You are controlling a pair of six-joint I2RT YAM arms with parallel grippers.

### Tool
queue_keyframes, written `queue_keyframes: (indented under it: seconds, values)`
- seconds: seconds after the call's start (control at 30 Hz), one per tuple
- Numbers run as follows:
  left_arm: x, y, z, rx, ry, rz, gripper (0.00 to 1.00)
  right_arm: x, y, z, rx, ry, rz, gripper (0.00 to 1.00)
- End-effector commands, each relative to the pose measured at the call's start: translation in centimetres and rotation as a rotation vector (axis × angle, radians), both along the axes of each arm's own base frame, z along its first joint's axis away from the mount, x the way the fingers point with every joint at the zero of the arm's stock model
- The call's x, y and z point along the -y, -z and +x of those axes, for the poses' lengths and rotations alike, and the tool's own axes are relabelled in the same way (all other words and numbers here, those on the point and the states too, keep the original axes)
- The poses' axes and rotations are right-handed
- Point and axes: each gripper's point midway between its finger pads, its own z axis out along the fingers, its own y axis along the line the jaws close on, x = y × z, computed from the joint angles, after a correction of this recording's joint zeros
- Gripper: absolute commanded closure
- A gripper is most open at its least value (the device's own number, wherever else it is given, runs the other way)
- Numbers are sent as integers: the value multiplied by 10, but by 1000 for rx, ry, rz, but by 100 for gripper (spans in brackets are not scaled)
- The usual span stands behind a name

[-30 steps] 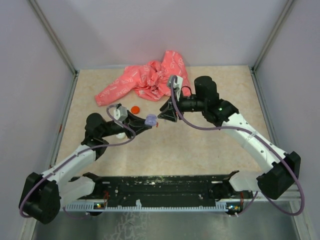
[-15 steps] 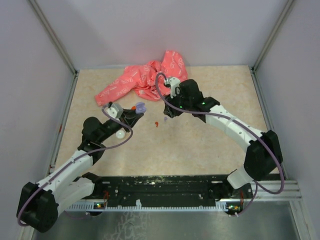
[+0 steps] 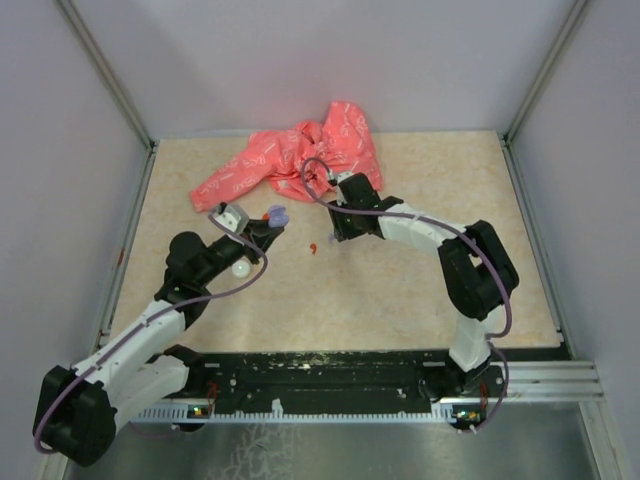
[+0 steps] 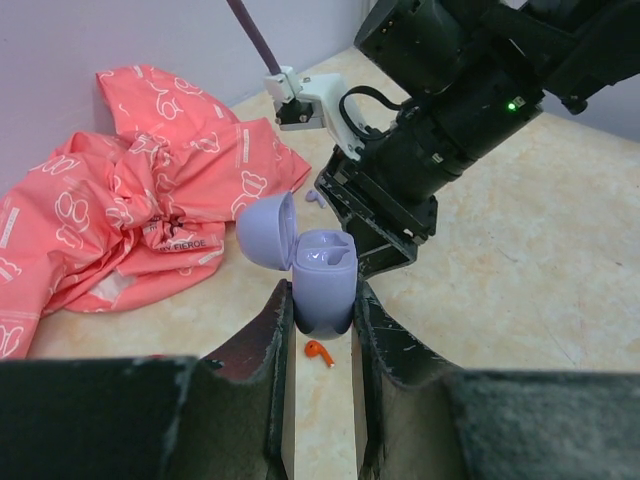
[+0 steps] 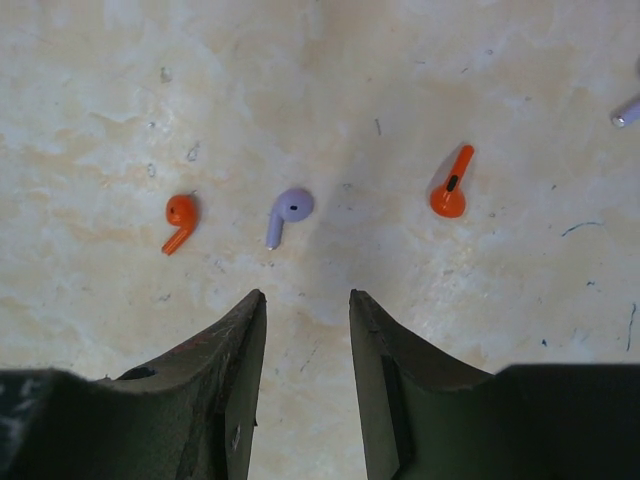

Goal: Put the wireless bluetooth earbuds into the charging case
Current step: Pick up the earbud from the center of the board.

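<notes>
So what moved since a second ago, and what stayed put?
The left gripper carried the lavender case away from the middle, farther out and to its left, gripping it throughout. The right arm folded its elbow in, and the right gripper now hangs open over the earbuds. The pink cloth and the orange earbud stayed put.

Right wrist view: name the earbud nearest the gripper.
The lavender earbud, just ahead of the right gripper; left orange earbud and right orange earbud lie farther off.
</notes>
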Motion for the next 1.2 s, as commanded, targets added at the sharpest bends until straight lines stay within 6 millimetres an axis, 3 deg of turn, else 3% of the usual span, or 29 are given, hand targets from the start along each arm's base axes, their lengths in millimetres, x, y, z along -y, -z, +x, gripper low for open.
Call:
queue_keyframes:
  seconds: [0.0, 0.27, 0.7, 1.17]
  values:
    - [5, -15, 0, 30, 23, -5, 100, -5, -33, 50, 124, 74, 62, 61]
    - [9, -12, -1, 6, 45, -8, 100, -34, -15, 34, 42, 9, 87, 62]
    - [10, -11, -2, -8, 58, -9, 100, -43, 20, 33, -36, 50, 11, 62]
    - [12, -11, -3, -13, 70, -10, 100, -45, 34, 24, -62, 46, -92, 66]
